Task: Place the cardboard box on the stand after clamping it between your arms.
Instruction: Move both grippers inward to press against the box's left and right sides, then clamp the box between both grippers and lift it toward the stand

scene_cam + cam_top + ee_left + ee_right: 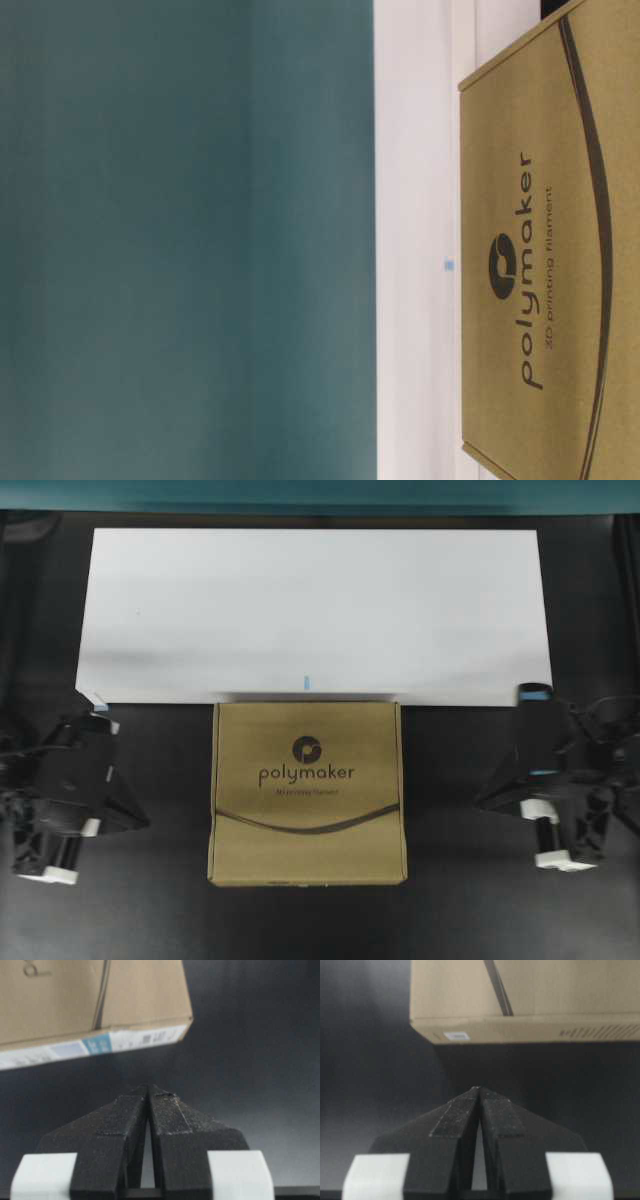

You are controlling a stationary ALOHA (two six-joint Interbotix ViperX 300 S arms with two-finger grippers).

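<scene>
Cardboard box [307, 792] flat on dark desk [310, 920] at frame centre, just below the stand [315, 610]; left gripper [135, 815] and right gripper [485, 798] flank it, both apart from it, fingers pressed together, about equally near.

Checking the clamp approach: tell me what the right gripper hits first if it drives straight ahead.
Probably the cardboard box: the right gripper, fingers shut, points at its side wall, with only bare dark table between them.
</scene>
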